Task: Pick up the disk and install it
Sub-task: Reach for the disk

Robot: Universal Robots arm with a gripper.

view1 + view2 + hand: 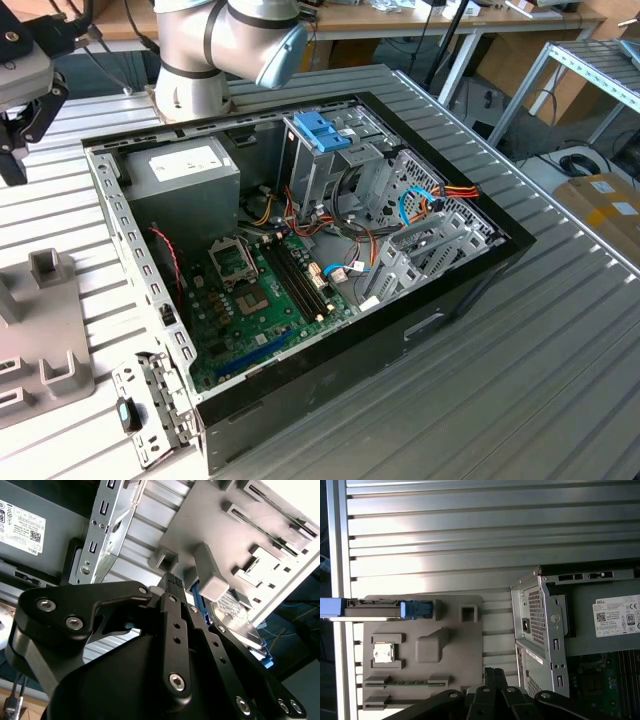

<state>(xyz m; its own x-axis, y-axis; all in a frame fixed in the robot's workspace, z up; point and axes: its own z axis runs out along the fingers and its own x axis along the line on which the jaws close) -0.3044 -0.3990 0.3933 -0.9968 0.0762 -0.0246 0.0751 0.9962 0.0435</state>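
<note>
The disk (372, 611) stands on edge in a slot of a grey fixture plate (460, 645), its blue carrier frame (416, 609) at one end. In the second wrist view the disk (242, 622) shows its silver face behind the fixture's posts. My gripper (495, 676) hangs above the slatted table between the fixture and the open computer case, well apart from the disk. Its fingers (173, 583) look pressed together with nothing between them.
The open computer case (470, 290) lies on the slatted table. It holds a grey power-supply box (185, 165), a green motherboard (260, 300) and a metal drive cage with a blue handle (322, 130). The grey fixture (45, 340) is at the exterior view's left.
</note>
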